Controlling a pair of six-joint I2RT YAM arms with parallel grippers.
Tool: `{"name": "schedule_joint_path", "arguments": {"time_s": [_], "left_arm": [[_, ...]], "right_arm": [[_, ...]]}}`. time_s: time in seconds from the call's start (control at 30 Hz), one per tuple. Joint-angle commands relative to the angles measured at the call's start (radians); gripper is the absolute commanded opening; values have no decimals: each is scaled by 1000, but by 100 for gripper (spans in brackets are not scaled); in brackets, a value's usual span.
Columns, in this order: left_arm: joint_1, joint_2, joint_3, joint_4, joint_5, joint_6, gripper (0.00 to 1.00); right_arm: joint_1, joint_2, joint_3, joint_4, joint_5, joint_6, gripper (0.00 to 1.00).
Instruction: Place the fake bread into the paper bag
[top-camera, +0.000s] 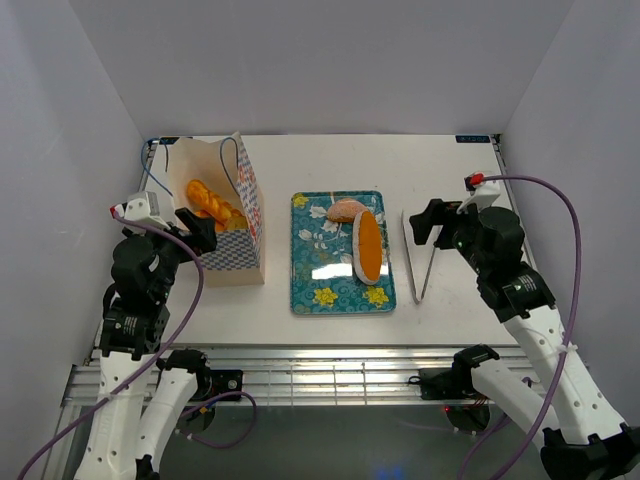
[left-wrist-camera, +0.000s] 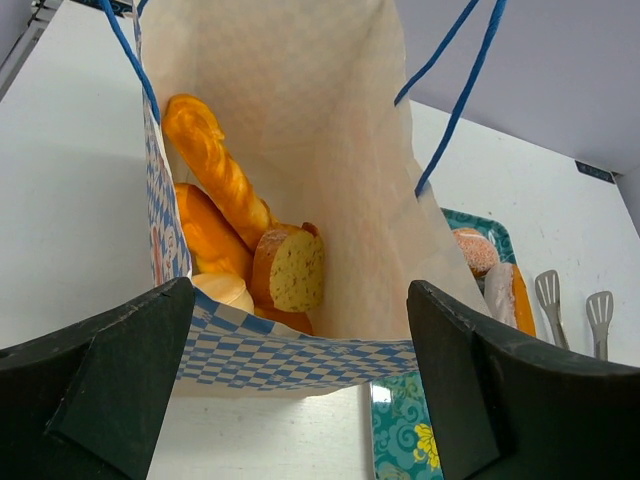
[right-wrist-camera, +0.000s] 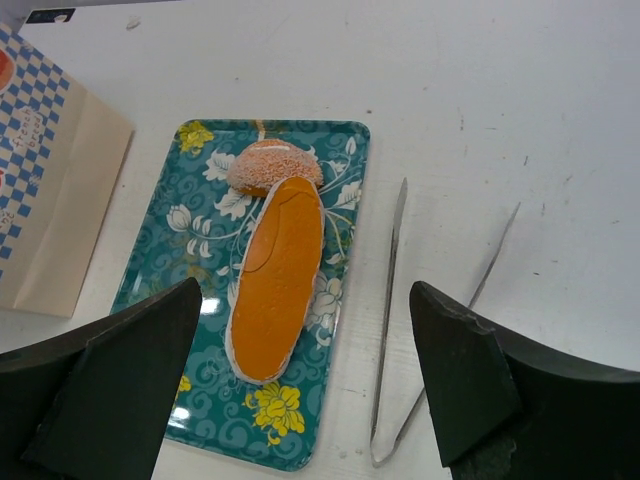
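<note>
Two breads lie on the tray (right-wrist-camera: 190, 250), a long roll (right-wrist-camera: 275, 275) and a round bun (right-wrist-camera: 272, 165); others already sit in the bag (top-camera: 250, 215). They look light and matte, probably not slippery, so pinch the roll across its middle. Both arms' jaws stand wide, empty

Cream paper bag (top-camera: 250, 225) shows blue-white checks; teal tray (top-camera: 315, 265) blooms white and yellow; fake bread (top-camera: 368, 247) glows orange.

The paper bag (left-wrist-camera: 300, 355) hides the lower ends of the fake bread (left-wrist-camera: 218, 172) inside it.
</note>
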Motion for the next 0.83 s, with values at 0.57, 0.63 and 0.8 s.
{"name": "schedule_joint_path", "arguments": {"time_s": [0.57,0.63,0.8], "left_arm": [[-6,-6,-20,-55,-7,3,98],[-6,-1,-17,-58,-6,3,98],[-6,8,-11,-58,-1,3,98]], "right_arm": [[20,-43,-75,74,131,74,90],[20,-38,-67,71,132,75,90],[22,-24,-58,69,146,91,90]]}}
